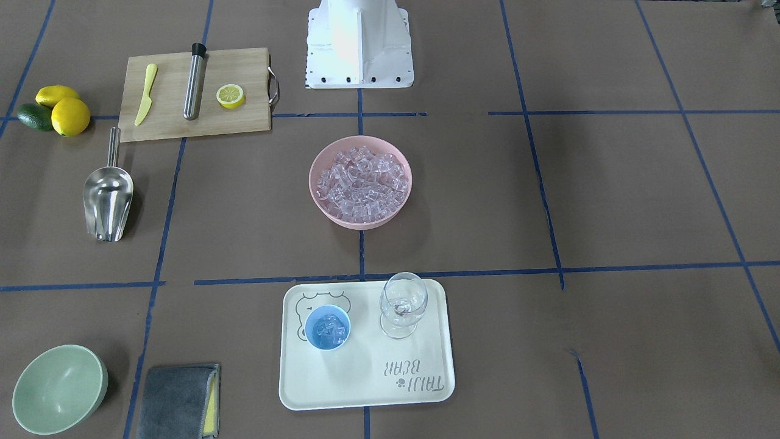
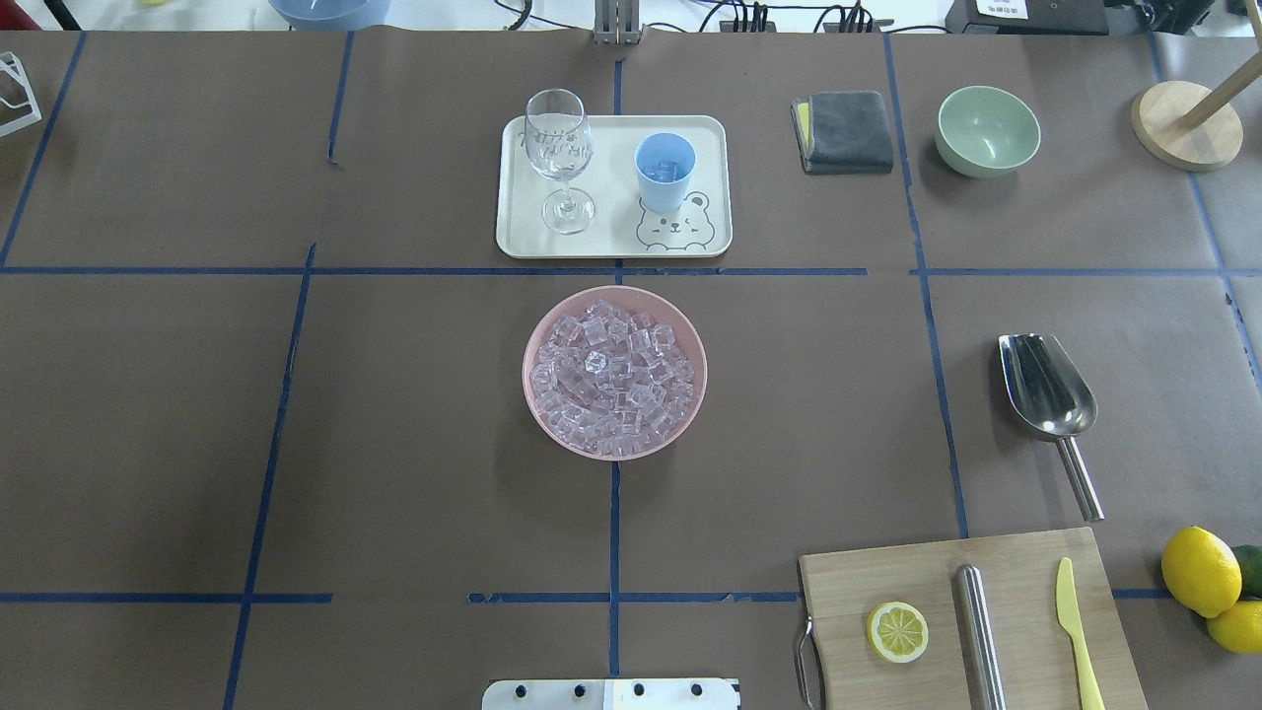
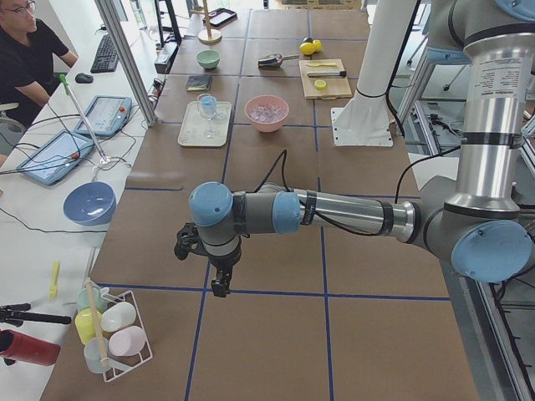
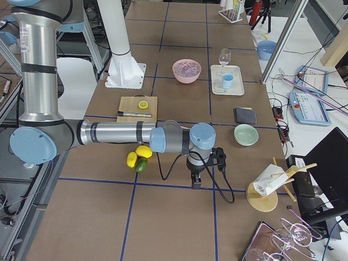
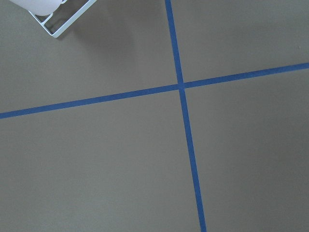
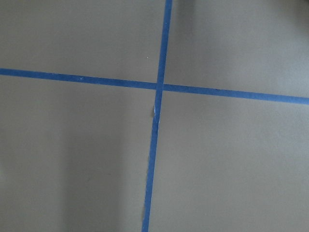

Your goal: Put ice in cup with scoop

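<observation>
The ice (image 1: 361, 180) is a heap of clear cubes in a pink bowl (image 1: 317, 195) at the table's middle; it also shows in the overhead view (image 2: 613, 375). The light-blue cup (image 1: 328, 327) stands on a cream tray (image 1: 365, 381) and holds a few cubes; the overhead view shows it too (image 2: 665, 170). The steel scoop (image 1: 108, 198) lies empty on the table on my right side (image 2: 1047, 387). My left gripper (image 3: 219, 288) and right gripper (image 4: 196, 183) hang over bare table at opposite ends, the right one near the lemons. I cannot tell whether they are open or shut.
A wine glass (image 1: 402, 305) stands on the tray beside the cup. A cutting board (image 1: 195, 122) carries a lemon half (image 1: 231, 96), a yellow knife and a steel cylinder (image 1: 195, 82). Lemons (image 1: 70, 116), a green bowl (image 1: 58, 389) and a grey cloth (image 1: 177, 402) lie around.
</observation>
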Controlling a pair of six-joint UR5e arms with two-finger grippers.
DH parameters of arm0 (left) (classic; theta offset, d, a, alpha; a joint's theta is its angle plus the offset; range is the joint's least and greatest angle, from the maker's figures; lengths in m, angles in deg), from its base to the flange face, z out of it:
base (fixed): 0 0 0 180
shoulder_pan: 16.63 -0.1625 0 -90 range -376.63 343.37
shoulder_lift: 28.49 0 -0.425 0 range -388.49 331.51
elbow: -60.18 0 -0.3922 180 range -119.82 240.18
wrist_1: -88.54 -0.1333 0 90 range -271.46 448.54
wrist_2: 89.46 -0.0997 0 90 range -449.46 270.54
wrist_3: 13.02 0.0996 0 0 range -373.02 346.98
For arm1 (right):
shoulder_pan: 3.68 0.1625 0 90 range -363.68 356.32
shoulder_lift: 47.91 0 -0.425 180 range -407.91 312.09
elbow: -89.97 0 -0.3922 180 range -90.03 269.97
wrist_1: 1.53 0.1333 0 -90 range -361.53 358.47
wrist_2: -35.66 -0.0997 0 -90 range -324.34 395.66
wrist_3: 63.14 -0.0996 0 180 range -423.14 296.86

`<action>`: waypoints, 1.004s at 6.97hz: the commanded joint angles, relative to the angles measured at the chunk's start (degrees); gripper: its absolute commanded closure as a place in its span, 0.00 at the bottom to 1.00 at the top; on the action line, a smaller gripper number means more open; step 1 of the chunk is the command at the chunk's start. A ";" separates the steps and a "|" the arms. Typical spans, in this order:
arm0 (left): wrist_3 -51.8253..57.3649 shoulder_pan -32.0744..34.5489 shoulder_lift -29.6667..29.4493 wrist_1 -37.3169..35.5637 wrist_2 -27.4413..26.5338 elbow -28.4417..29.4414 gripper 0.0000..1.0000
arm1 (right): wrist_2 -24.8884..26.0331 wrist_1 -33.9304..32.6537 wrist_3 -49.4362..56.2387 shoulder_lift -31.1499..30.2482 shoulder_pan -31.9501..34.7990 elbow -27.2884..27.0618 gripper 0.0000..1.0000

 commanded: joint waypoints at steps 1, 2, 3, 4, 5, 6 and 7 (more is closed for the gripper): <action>-0.20 0.00 0.00 0.29 0.06 -0.04 0.00 | 0.12 3.00 -2.05 -0.10 0.30 1.98 0.00; -0.20 0.00 0.00 0.29 0.06 0.13 0.00 | -1.10 3.00 -2.31 0.33 0.91 1.90 0.00; -0.20 0.00 0.00 0.29 0.06 0.04 0.00 | -2.94 3.00 -2.31 0.33 1.27 1.90 0.00; -0.20 0.00 0.00 0.29 0.14 0.04 0.00 | -3.30 3.00 -2.31 0.33 1.27 1.90 0.00; -0.20 0.00 0.00 0.29 0.23 0.13 0.00 | -3.31 3.00 -2.31 0.33 1.27 1.90 0.00; -0.20 0.00 0.00 0.29 0.23 0.22 0.00 | -3.22 3.09 -2.31 0.33 1.27 1.81 0.00; -0.20 0.00 0.00 0.29 0.32 0.57 0.00 | -3.22 3.09 -2.31 0.33 1.27 1.72 0.00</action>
